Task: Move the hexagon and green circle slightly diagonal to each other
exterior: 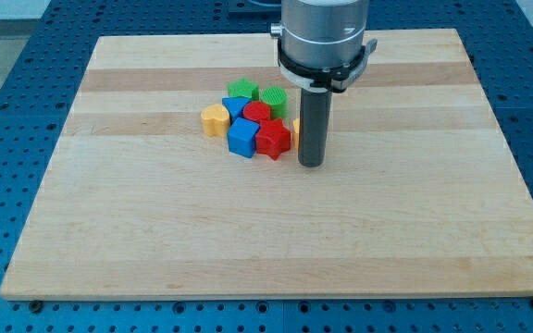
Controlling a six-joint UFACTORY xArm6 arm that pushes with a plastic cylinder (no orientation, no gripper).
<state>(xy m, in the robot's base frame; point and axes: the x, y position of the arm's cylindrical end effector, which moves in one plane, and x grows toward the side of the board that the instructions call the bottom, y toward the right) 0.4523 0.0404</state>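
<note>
The blocks lie in one tight cluster at the board's upper middle. The green circle [274,97] sits at the cluster's top right, next to a green star [241,90]. The red circle [256,113] touches the green circle from the lower left. A red star [272,140] and a blue block [242,138] lie at the cluster's bottom, with another blue block [235,106] above. A yellow heart [215,119] is at the left. A yellow block [296,129] peeks out behind the rod. My tip [311,164] rests just right of the red star.
The wooden board [276,231] lies on a blue perforated table [7,111]. The arm's grey body [324,37] hangs over the board's top middle and hides part of it.
</note>
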